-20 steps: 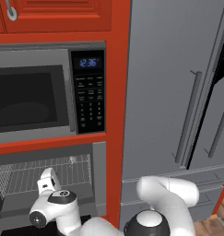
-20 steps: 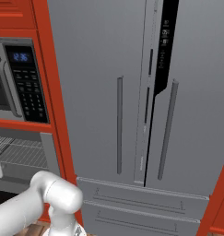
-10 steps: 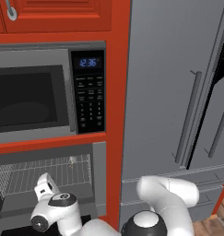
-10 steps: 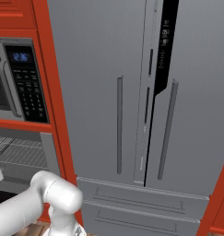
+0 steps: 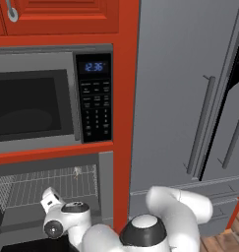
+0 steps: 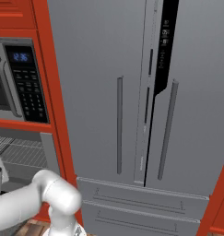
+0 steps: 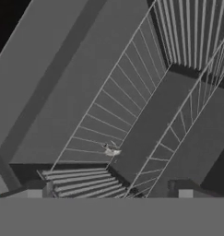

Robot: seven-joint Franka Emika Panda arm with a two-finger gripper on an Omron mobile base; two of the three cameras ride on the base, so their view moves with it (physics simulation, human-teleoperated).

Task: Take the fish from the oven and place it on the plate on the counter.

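The oven [image 5: 52,184] stands open below the microwave, with its wire rack [image 5: 37,183] showing. The fish [image 5: 77,171] is a tiny pale shape at the back of the rack. In the hand view the fish [image 7: 112,150] lies on the rack wires, ahead of my gripper [image 7: 109,191]. The gripper is open, its two dark fingertips [image 7: 34,187] wide apart at the bottom with nothing between them. My white hand [image 5: 50,199] sits at the oven's mouth, in front of the rack. The plate and counter are out of view.
A grey microwave [image 5: 42,101] with black keypad and blue clock sits directly above the oven. A red cabinet post [image 5: 123,123] borders the oven's right side. Right of the post is a grey fridge [image 6: 132,106] with long handles. A second rack level [image 7: 196,27] shows in the hand view.
My hand and wrist have moved slightly higher and a bit right at the oven opening. The fish and rack have not moved.
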